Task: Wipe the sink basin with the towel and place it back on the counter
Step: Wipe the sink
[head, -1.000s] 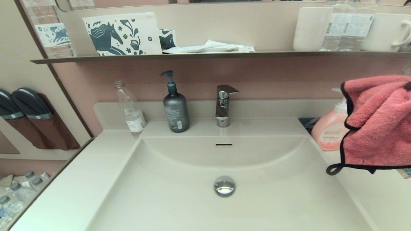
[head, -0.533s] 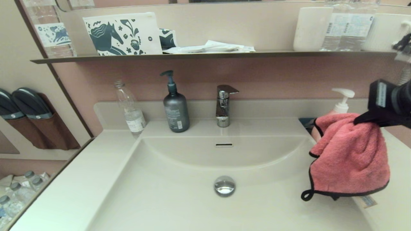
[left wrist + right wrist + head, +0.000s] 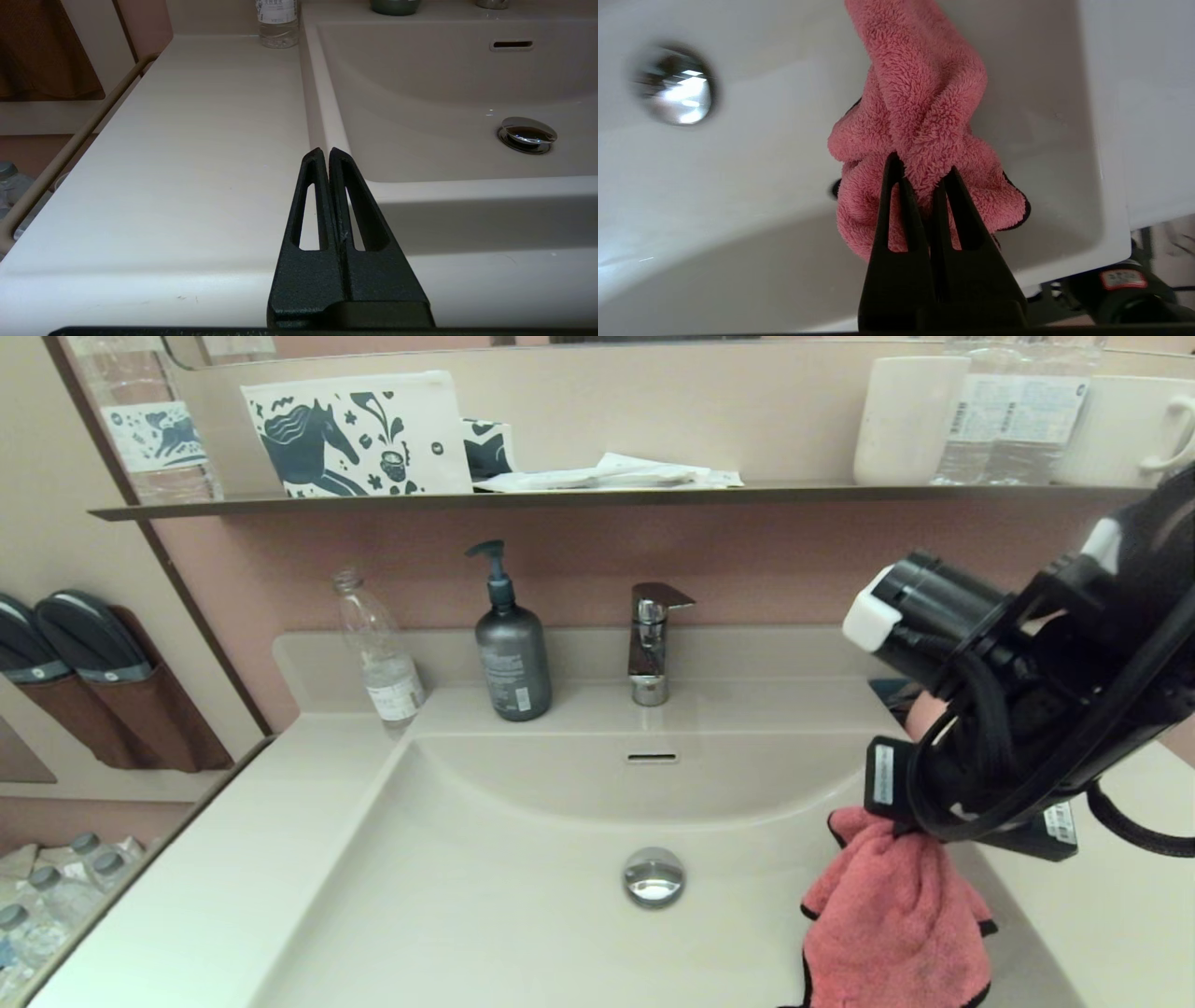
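Note:
The coral-pink towel [image 3: 896,924] hangs bunched from my right gripper [image 3: 923,164], which is shut on its upper fold. It dangles inside the right part of the sink basin [image 3: 523,896], right of the chrome drain plug [image 3: 653,877]; I cannot tell whether its lower end touches the basin floor. In the right wrist view the towel [image 3: 924,116] hangs over the basin [image 3: 738,186] with the drain plug [image 3: 675,91] off to one side. My right arm [image 3: 1008,709] hides the fingers in the head view. My left gripper [image 3: 324,151] is shut and empty, low over the counter [image 3: 187,163] beside the basin's left rim.
A faucet [image 3: 651,644], a grey pump bottle [image 3: 512,653] and a clear plastic bottle [image 3: 378,653] stand along the back rim. The pink soap bottle [image 3: 922,714] is mostly hidden behind my right arm. A dark shelf [image 3: 560,499] with cups and pouches runs above.
My right arm has swung down and leftward with the towel, from high above the right counter into the right side of the basin. The left arm has not moved.

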